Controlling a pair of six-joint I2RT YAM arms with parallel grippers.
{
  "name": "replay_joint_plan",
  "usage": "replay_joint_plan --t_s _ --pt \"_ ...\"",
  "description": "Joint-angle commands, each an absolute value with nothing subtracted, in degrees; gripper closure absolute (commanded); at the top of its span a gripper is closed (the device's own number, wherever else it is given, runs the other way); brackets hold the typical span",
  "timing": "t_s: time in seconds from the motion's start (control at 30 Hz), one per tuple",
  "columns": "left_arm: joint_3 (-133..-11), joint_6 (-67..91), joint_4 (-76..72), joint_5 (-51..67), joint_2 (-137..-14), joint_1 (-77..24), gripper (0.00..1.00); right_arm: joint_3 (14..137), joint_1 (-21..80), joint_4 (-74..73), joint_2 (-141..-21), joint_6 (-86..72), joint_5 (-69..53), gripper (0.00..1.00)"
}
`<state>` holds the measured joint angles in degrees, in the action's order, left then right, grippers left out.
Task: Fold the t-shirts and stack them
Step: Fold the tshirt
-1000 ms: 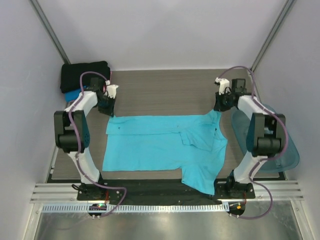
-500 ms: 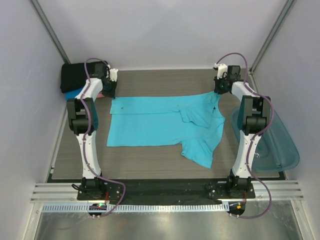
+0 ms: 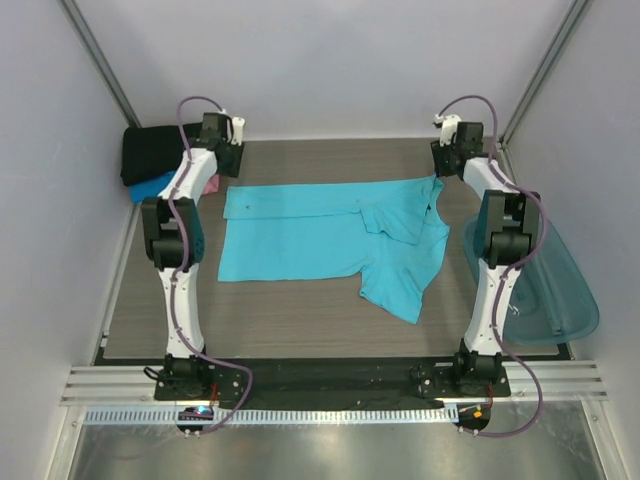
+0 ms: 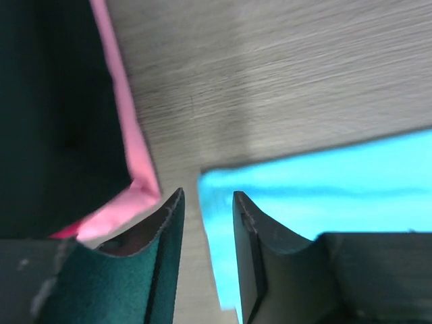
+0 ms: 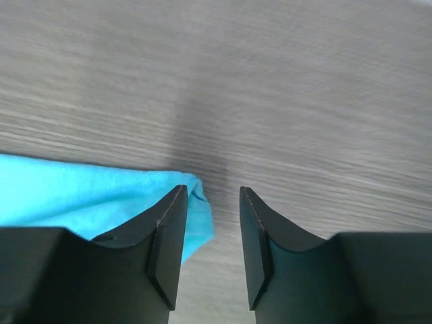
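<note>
Grey-wood counter [image 3: 300, 330], turquoise shirt [image 3: 300, 235] lying spread towards the far edge.
Left gripper [image 4: 208, 197] and right gripper [image 5: 213, 192] gape narrowly, empty, at its far corners; its bunched sleeve could fold in crooked.

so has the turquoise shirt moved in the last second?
Yes. The turquoise shirt slid away across the table, toward its far edge; its near sleeve no longer overlaps the black base rail.

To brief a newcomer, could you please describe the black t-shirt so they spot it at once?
On the table, look to the far left corner, past the turquoise t-shirt. The black t-shirt tops the folded pile there, the only dark cloth, above a blue shirt and a pink shirt.
</note>
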<state>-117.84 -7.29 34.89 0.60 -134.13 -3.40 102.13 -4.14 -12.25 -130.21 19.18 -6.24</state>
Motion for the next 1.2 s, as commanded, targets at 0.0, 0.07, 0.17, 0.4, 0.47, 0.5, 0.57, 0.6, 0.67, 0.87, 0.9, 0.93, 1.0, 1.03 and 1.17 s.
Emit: replay_joint_plan --t_s 0.0,0.07,0.17,0.4,0.47,0.5,0.57,0.6,0.67,0.87,0.9,0.93,1.0,1.03,1.17 --pt "-116.3 -7.02 32.52 -2.64 -119.48 -4.92 0.63 102.94 -4.31 -11.42 -117.53 18.28 -5.1 0.57" --pt "-113.04 -9.13 33.13 -3.42 -116.12 -5.36 0.54 100.21 -4.31 -13.0 -111.56 19.33 -6.75 0.55" --pt "-103.39 -14.05 34.53 -0.18 -108.13 -5.36 0.47 91.62 -4.31 -18.77 -103.4 21.79 -13.41 0.55" --pt "-83.51 -15.12 41.83 13.79 -97.92 -5.36 0.84 76.85 -1.41 -32.96 -93.45 26.19 -24.95 0.57" --pt "-78.68 -13.1 42.27 14.76 -96.43 -5.36 1.0 73.93 -0.01 -33.57 -91.33 26.54 -25.05 0.58" --pt "-77.1 -12.66 42.19 14.77 -95.89 -5.36 1.0 71.48 0.0 -34.53 -89.14 28.11 -25.14 0.58" --pt "-72.8 -12.91 42.1 13.46 -94.75 -5.27 1.0 69.01 4.37 -39.43 -86.58 31.88 -25.84 0.59" --pt "-71.56 -13.79 42.27 12.75 -93.62 -5.36 1.0 65.6 5.7 -40.68 -85.27 36.78 -25.58 0.59" --pt "-68.05 -16.94 42.1 11.43 -92.9 -5.36 1.0 60.93 7.46 -41.39 -79.91 40.06 -24.61 0.58" --pt "-64.34 -19.68 43.07 8.61 -92.38 -5.36 0.73 46.51 11.42 -45.95 -63.74 53.68 -24.96 0.54" --pt "-63.47 -19.69 42.81 8.35 -91.94 -5.27 0.69 43.54 12.9 -46.75 -62.07 55.96 -24.79 0.54" --pt "-63.28 -19.51 42.54 7.74 -91.41 -5.36 0.65 42.11 13.7 -47.28 -59.96 59.64 -24.44 0.53" --pt "-63.37 -19.34 42.8 7.3 -91.14 -5.36 0.64 38.43 15.11 -48.6 -55.21 62.65 -23.39 0.53" --pt "-63.8 -18.9 42.98 6.6 -91.14 -5.36 0.64 37.28 15.73 -48.69 -54.06 63.8 -23.12 0.53" --pt "-64.78 -18.2 43.77 5.72 -90.97 -5.19 0.63 34.02 16.35 -47.9 -51.77 69.24 -22.68 0.52"
